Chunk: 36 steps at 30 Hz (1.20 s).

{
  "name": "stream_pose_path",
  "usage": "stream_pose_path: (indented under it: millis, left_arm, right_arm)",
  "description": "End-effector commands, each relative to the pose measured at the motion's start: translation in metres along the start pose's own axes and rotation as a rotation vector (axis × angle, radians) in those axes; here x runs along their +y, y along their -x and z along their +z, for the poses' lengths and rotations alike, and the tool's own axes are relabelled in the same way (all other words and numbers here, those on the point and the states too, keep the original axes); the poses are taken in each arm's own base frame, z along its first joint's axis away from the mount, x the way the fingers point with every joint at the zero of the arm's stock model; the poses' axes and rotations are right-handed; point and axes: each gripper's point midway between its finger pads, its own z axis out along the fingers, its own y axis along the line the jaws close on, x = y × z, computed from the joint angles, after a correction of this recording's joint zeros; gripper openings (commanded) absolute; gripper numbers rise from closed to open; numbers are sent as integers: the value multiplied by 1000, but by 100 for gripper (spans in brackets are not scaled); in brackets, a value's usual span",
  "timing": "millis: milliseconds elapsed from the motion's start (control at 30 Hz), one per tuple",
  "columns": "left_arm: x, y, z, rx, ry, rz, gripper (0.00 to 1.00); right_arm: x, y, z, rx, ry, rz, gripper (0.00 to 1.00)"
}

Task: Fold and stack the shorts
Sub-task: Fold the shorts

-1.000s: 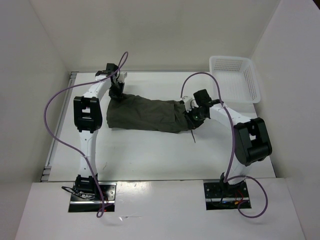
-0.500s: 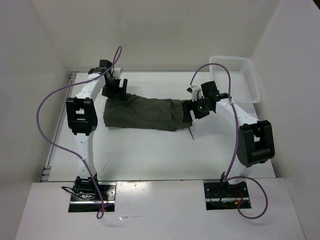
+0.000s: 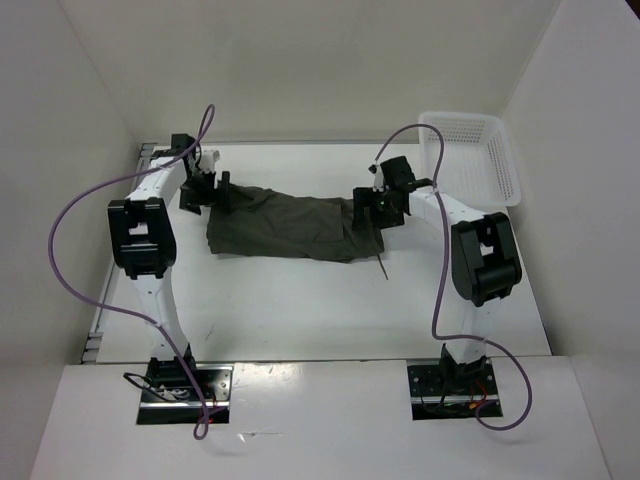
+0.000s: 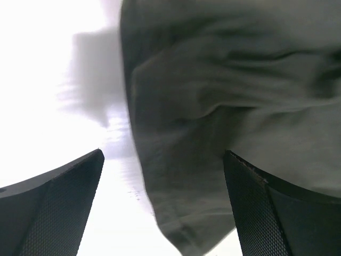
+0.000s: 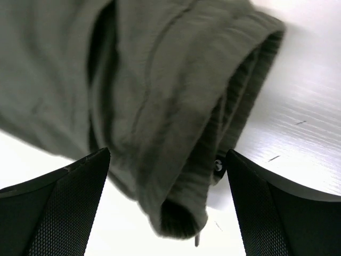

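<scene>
My left tool (image 3: 212,188) stands wide with nothing in it, hovering over the left end of the shorts (image 3: 290,228). On the left wrist view, the hem edge (image 4: 165,234) lies between the open fingers with bare counter (image 4: 53,64) beside it. The shorts lie flat on the counter (image 3: 300,300) as one long band running left to right between the two tools, toward the far side.

My right tool (image 3: 368,208) is also wide and empty, over the ribbed waistband end (image 5: 224,138). The cloth looks doubled there, with several layers at the edge.

I judge the next step to be a fold across the length, bringing one end over the other. To do it well I would come straight down on each end and pinch every layer at the edge, not just the top one. I would lift only enough to clear the cloth and lay the end down square, so the edges match. The drawstring (image 3: 383,268) hangs out toward me off the right end. I would keep it clear of the fingers so it does not drag the fold crooked.

Count: one pair of shorts, one drawstring showing, two tools, and one white basket (image 3: 505,165) at the far right, apart from the cloth.
</scene>
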Motion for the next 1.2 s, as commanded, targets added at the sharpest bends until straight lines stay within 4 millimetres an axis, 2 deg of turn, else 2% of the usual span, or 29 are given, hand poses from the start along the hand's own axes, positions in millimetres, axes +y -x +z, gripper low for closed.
stream_pose_path:
  millis: [0, 133, 200, 233, 300, 333, 367, 400, 467, 500, 533, 600, 667, 733, 800, 900, 967, 1000, 1033, 1067, 1100, 1167]
  left_arm:
    - [6, -10, 7, 14, 34, 4, 100]
    - [6, -17, 14, 24, 24, 1, 100]
    - [9, -16, 17, 12, 37, 4, 100]
    - [9, -16, 17, 12, 37, 4, 97]
    - [2, -28, 28, 55, -15, -7, 82]
    - [1, -32, 33, 70, -27, -11, 75]
    - [1, -32, 33, 70, -27, -11, 68]
    - [1, -37, 35, 83, -28, -14, 55]
    - [2, -48, 39, 109, -20, -20, 44]
    - [8, -52, 39, 119, -9, -30, 39]
    - [9, -57, 37, 127, 4, -31, 31]
    - [10, -58, 29, 118, 17, -28, 27]
    - [11, -59, 17, 112, 21, -35, 27]
    - [3, -62, 5, 125, -11, -41, 27]
    - [-3, -53, -14, 99, -18, -36, 28]
    - [-9, -52, -33, 115, -30, -40, 30]
    - [-11, -42, -44, 100, -29, -36, 43]
    - [-11, -36, -47, 84, -28, -32, 53]
    - [-11, -27, -51, 60, -26, -27, 71]
    - [-10, -24, -46, 51, -25, -24, 74]
    - [-9, -12, -47, 5, -22, -13, 77]
    - [-5, -7, -37, -6, -11, -10, 77]
  right_arm:
    - [-8, 20, 5, -72, -60, 43, 94]
    - [-17, 8, 23, -31, -81, 34, 94]
    - [-14, 9, 28, -39, -75, 24, 90]
    - [-15, 5, 30, -28, -77, 26, 86]
    - [-11, -2, 38, -8, -61, 20, 78]
    - [-7, -3, 39, -5, -57, 13, 72]
    - [-7, -6, 42, 5, -50, 14, 57]
    - [-7, -6, 42, 6, -50, 14, 48]
    - [-12, -9, 43, 8, -78, 28, 31]
    - [-14, -5, 40, -6, -94, 26, 16]
    - [-22, -12, 40, 8, -131, 15, 10]
    - [-23, -13, 32, -1, -139, 0, 1]
    - [-29, -23, 27, 18, -147, -10, 0]
    - [-26, -29, 18, 34, -131, -36, 0]
    - [-23, -36, 10, 49, -104, -90, 0]
    - [-30, -47, 6, 85, -96, -150, 0]
    - [-40, -53, 1, 106, -97, -181, 0]
    - [-42, -57, 1, 118, -97, -201, 0]
    - [-42, -57, 1, 119, -96, -218, 0]
    - [-42, -62, 2, 130, -85, -233, 0]
    - [-40, -60, 0, 122, -75, -244, 0]
    - [-38, -62, -1, 131, -61, -241, 0]
